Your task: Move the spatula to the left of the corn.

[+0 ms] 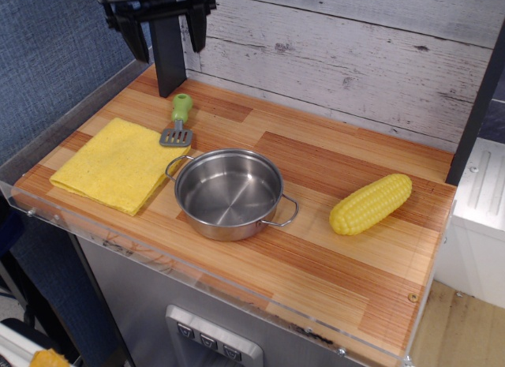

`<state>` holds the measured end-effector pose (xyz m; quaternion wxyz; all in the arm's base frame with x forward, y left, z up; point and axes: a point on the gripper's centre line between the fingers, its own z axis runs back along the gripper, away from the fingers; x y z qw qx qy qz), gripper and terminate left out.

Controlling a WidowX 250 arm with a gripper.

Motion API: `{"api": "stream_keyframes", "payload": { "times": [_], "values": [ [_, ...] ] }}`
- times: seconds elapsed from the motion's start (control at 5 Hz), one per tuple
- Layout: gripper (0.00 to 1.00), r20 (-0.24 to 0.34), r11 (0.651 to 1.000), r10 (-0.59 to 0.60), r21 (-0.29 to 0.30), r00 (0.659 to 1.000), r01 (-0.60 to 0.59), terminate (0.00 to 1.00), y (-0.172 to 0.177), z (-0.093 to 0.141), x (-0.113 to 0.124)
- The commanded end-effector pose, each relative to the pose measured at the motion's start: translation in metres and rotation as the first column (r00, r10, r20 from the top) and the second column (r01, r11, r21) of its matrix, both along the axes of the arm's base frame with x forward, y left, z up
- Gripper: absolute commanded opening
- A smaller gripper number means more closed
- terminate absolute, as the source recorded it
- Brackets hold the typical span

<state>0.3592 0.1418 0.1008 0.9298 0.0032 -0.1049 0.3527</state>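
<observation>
The small toy spatula (178, 121), with its stubby light-green handle and grey slotted square blade, was seen lying flat on the striped wooden surface (331, 249), just beyond the far-left rim of the round stainless-steel pot (230, 193). Its handle was pointed away from the pot toward the back wall, and its blade was turned toward the pot, close to the pot's left loop handle but not clearly touching it. The folded yellow cloth (118, 163) was laid to the left of the pot, with its far corner just beside the spatula's blade. The oblong yellow plastic corn cob (371, 203), covered in rows of bumpy kernels, was placed to the right of the pot, apart from it and well apart from the spatula, tilted with its tapered end toward the back right. The black gripper (162, 34) was held in the air above and behind the spatula, at the far-left corner beyond the pot, in front of a dark upright post (167, 63). Its jaws were spread wide, one on each side of the post, and nothing was held between them.
</observation>
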Motion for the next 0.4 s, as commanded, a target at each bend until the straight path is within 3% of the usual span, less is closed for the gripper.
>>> {"api": "stream_keyframes", "payload": {
  "times": [0.0,0.2],
  "values": [
    [1.00,0.032,0.999,0.007,0.046,0.999,-0.008,0.00,0.007,-0.007,0.012],
    [1.00,0.010,0.999,-0.002,0.046,1.000,0.002,0.00,0.005,-0.020,0.017]
  ]
}}
